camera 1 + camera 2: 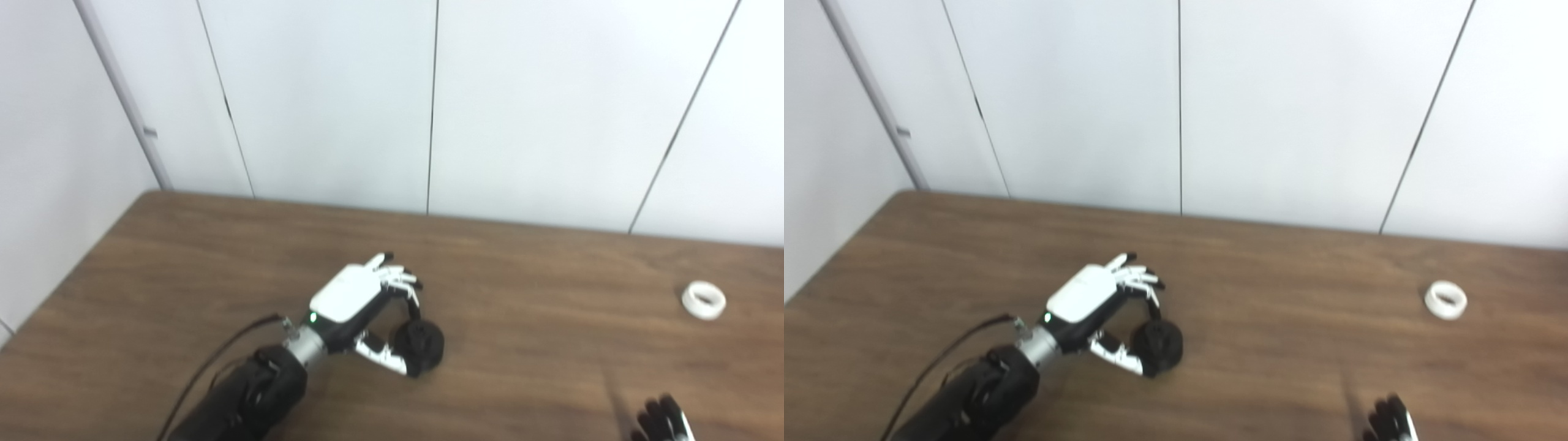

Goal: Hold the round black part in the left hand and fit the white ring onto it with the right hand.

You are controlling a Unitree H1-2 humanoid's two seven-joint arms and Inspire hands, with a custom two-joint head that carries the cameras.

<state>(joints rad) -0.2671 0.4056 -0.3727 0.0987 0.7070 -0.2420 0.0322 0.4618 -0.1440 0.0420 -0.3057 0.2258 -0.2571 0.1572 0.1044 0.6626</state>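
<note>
Two items logged: round black part (419, 346) on the table (520, 343), our left hand (361, 300) closing around it; white ring (704, 299) far right, next for our right hand (664, 421), grip unreadable.

A brown wooden table (520, 367) fills the lower half of the frame, its far edge meeting the white wall panels and its left edge slanting toward the lower left corner. A round black part (419, 347) sits on the wood a little left of the centre, low in the frame. A white ring (704, 299) lies flat at the far right, well apart from the black part, near the right edge of the picture.
</note>
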